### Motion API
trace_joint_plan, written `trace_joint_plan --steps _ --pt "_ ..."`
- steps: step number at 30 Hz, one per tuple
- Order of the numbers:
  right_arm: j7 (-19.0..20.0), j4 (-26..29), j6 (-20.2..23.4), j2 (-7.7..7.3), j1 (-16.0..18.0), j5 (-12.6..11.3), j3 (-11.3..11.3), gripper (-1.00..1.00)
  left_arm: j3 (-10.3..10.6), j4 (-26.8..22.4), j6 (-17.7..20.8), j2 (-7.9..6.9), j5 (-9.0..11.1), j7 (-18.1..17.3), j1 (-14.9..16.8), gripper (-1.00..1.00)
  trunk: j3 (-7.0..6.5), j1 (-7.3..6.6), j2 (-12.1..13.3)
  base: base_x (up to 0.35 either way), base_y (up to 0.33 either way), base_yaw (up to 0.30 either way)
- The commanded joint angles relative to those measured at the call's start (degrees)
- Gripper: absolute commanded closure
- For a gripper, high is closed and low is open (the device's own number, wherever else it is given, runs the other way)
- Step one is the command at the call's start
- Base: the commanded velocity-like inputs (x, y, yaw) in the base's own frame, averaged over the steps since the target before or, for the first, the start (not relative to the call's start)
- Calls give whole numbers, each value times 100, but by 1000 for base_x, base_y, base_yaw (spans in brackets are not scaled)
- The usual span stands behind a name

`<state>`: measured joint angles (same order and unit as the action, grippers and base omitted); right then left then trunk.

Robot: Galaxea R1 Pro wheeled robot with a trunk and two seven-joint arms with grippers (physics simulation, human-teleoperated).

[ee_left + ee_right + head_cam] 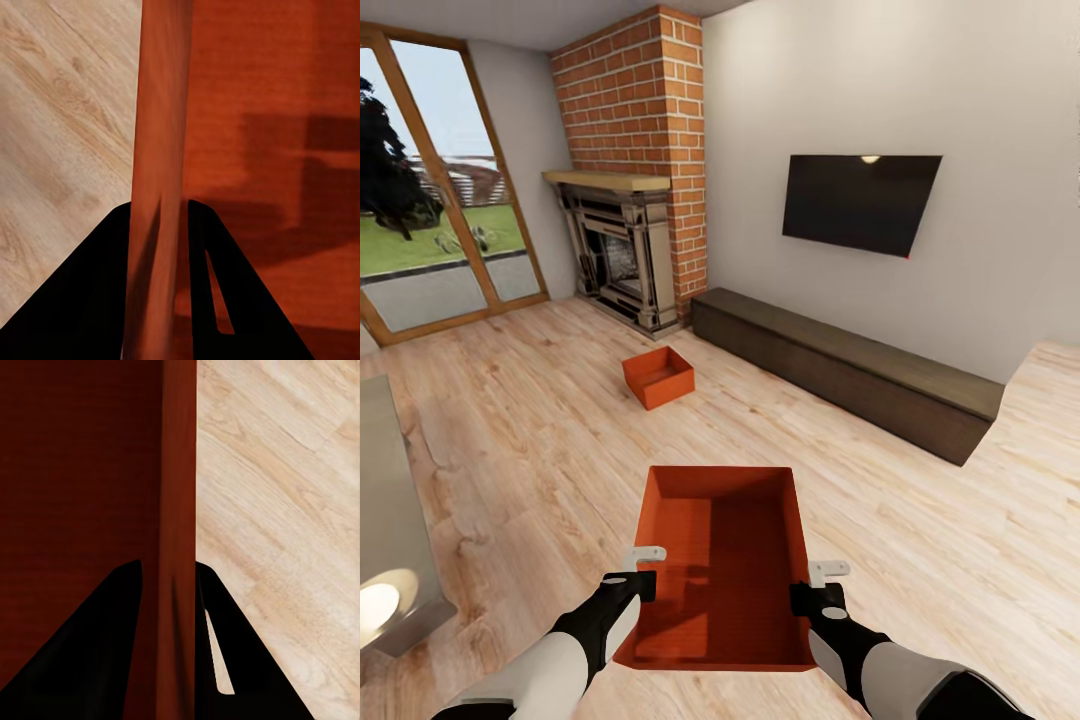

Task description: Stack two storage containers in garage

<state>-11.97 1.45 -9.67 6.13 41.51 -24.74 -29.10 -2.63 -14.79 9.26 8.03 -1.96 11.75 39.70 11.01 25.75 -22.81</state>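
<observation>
An orange-red storage container (725,570) is held up in front of me over the living room's light wood floor. My left gripper (643,572) is shut on its left wall (159,150), one black finger on each side. On the opposite side, my right gripper (812,588) is shut on the right wall (178,510) in the same way. The other storage container (658,376) rests on the wood floor farther ahead, near the brick fireplace (628,250).
A long dark low cabinet (850,370) runs along the right wall under the wall TV (858,200). Glass doors (430,200) stand at the far left. A grey furniture edge with a lamp (385,600) is close on my left.
</observation>
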Motion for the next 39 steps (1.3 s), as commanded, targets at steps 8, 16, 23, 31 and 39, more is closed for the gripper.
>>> trace_joint_plan --steps 8,16,23,31,39 --pt "-35 -5 -44 -42 6 -75 14 100 -53 -7 48 -3 -115 90 2 100 -61 3 -11 0 0 0" --pt "-34 -5 -44 -42 6 -75 11 100 -49 -7 47 -3 -113 90 2 100 -133 3 -11 0 0 0" --pt "-34 -5 -44 -36 6 -75 10 100 -49 -7 47 -3 -117 90 2 100 -196 3 -11 0 0 0" --pt "-36 -5 -44 -41 6 -72 11 100 -52 -7 44 -3 -112 90 2 100 -268 3 -11 0 0 0" --pt "-39 -5 -44 -42 6 -74 12 100 -53 -7 44 -3 -112 90 2 100 -340 3 -11 0 0 0"
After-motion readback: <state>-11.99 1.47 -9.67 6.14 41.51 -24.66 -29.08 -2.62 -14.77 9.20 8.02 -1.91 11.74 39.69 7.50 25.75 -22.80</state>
